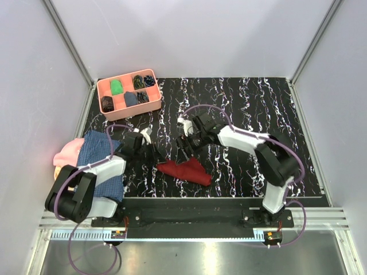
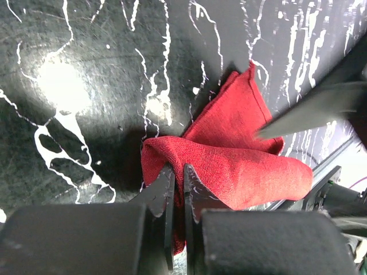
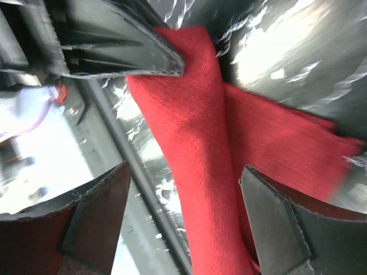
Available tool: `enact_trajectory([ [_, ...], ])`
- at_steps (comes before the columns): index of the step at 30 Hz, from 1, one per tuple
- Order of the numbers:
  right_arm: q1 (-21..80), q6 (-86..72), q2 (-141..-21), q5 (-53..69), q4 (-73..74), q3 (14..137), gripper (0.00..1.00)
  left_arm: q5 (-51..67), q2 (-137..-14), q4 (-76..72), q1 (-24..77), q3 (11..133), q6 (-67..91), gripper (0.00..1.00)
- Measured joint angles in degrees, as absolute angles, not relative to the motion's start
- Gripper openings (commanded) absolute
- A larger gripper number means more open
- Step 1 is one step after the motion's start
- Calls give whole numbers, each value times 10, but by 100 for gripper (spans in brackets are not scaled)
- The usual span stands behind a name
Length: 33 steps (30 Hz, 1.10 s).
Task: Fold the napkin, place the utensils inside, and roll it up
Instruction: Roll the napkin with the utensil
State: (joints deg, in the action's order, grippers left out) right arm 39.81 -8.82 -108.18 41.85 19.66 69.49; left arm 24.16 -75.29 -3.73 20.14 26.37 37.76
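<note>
**A:** How far along is this?

**B:** Late, I'd judge. The napkin (image 1: 184, 170) lies at 6 o'clock on the bench (image 1: 241, 114), near the front edge. It is partly rolled into a thick tube, with one corner still loose. Nothing lies on it.

**A:** And the utensils?

**B:** I can't see them; most likely they're inside the roll. The pink tray (image 1: 133, 111) at 11 o'clock holds small dark and green things in its compartments, too small to name.

**A:** What are the jaws doing?

**B:** The left jaws are closed on a pinched-up ridge at the napkin's 9 o'clock end, with cloth bulging out on either side of them. The right jaws stand wide apart astride the roll, gripping nothing as far as I can see.

**A:** So what is left?

**B:** Only a little, I think: finishing the roll with the loose corner.

**A:** What is the stuff like?

**B:** The napkin is dark red, soft and limp, with a fine woven nap and a stitched hem showing at one pointed corner. It should slump wherever it isn't held. The bench is glossy black with white marble veins and throws back glare. A blue checked cloth (image 1: 97, 157) and a pink cloth (image 1: 66, 153) are heaped at 8 o'clock.
</note>
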Motion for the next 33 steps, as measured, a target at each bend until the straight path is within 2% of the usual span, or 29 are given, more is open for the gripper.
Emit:
enact_trajectory([
  [3,420,-63,-1012,318,192,675,88,242,-780,-19,201,287,378,0],
  [7,518,-17,-938,169,162,624,89,243,-808,2,199,310,379,0],
  [10,591,13,-927,92,141,589,89,249,-828,13,196,325,379,0],
  [16,641,57,-942,-18,127,559,86,272,-864,23,186,349,377,0],
  [19,653,71,-964,-51,118,559,81,281,-871,28,182,354,376,0],
  [21,657,78,-979,-71,115,559,70,286,-871,31,182,358,375,2],
  [24,658,80,-999,-98,113,562,59,287,-871,33,180,361,372,15],
  [25,658,77,-1004,-106,116,570,56,287,-871,35,180,362,370,23],
  [27,656,72,-1013,-115,119,577,48,287,-871,39,179,365,365,34],
  [28,655,69,-1015,-114,119,580,46,287,-871,43,178,366,361,40],
  [29,653,65,-1016,-114,120,581,44,287,-871,45,177,367,357,52],
  [32,637,50,-1017,-89,120,582,41,282,-861,60,171,371,349,69],
  [33,631,46,-1016,-76,120,582,40,280,-853,67,169,372,344,71],
])
